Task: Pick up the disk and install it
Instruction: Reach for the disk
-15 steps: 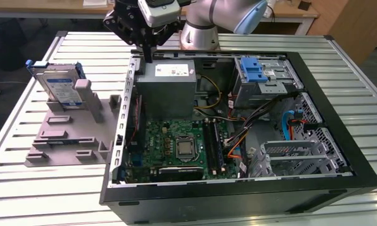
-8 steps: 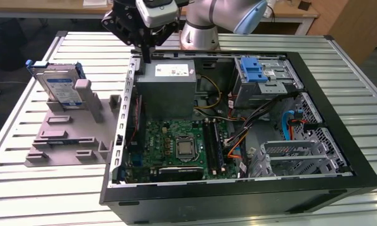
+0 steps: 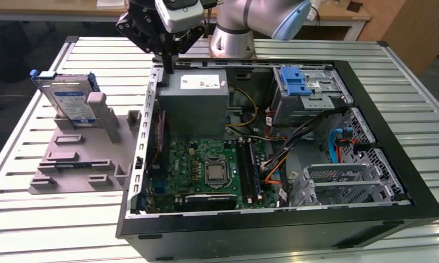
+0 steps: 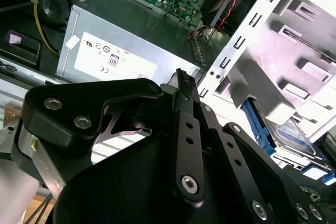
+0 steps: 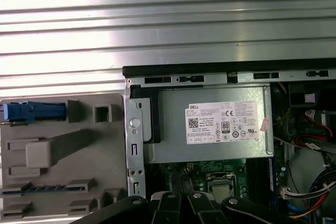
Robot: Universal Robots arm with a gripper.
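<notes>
in the exterior view, an open computer case (image 3: pixel 278 222) sits lower centre on a slatted surface (image 3: pixel 51 224). at middle left, the disk (image 3: pixel 69 101) stands upright in a grey holder (image 3: pixel 73 164). at upper centre, the gripper (image 3: pixel 166 66), fingers clenched and empty, hangs above the power supply (image 3: pixel 193 107).
</notes>
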